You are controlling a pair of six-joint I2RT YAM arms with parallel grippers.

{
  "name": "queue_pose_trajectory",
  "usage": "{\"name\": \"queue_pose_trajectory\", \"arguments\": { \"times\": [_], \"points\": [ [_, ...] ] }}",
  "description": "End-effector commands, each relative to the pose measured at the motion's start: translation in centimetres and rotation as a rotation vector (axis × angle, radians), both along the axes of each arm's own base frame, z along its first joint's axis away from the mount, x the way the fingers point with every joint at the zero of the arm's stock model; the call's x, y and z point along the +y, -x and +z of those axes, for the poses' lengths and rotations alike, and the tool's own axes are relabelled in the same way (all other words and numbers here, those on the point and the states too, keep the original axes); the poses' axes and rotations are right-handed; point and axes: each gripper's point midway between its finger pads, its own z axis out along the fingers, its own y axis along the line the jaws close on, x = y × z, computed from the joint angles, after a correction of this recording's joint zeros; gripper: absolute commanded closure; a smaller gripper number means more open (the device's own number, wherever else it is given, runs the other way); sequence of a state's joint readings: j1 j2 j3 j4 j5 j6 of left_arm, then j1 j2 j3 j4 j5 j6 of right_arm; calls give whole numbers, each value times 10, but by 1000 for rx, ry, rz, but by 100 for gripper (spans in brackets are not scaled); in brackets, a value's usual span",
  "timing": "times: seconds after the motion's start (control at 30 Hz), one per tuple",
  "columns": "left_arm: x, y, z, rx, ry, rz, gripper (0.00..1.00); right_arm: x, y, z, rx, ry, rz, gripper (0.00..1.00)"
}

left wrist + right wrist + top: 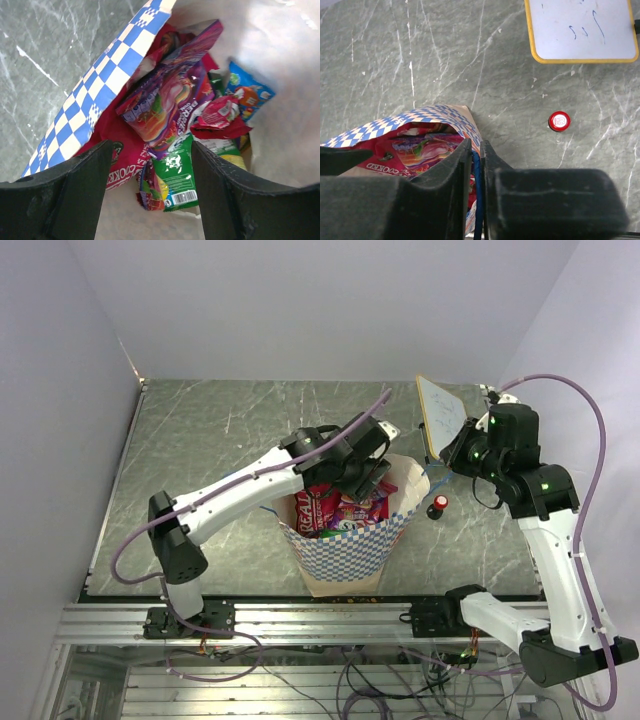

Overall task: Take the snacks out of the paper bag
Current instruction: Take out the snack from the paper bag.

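Paper bag [345, 550] full of snacks [340, 508] — none out; left gripper [150, 150] wide apart, right gripper [476, 150] pinching its cord [477, 200].

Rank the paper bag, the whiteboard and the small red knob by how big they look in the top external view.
Largest to smallest:
1. paper bag, clearly the biggest
2. whiteboard, noticeably smaller than the bag
3. red-and-black knob, by far the smallest

Bright, even light from above leaves only soft shadows, the packets [170, 115] glint with small patches of glare, and in both wrist views the near fingers [65, 200] are dark and blurred.
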State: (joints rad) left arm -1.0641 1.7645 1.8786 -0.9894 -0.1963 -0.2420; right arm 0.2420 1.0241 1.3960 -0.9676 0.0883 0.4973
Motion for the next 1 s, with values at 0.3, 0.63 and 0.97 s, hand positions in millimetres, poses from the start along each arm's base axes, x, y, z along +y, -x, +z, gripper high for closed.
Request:
{"name": "queue_pose_trajectory", "arguments": {
  "times": [0.3,0.63,0.97],
  "points": [
    [38,-21,-6,-125,-203,65,25,-6,0,10,-48,14,-14,96],
    [53,-49,-18,-164,-293,78,32,-1,-2,5,-35,2,3,99],
    [34,-47,-40,-99,-255,25,39,-2,-1,8,-47,-1,-4,100]
  ]
}}
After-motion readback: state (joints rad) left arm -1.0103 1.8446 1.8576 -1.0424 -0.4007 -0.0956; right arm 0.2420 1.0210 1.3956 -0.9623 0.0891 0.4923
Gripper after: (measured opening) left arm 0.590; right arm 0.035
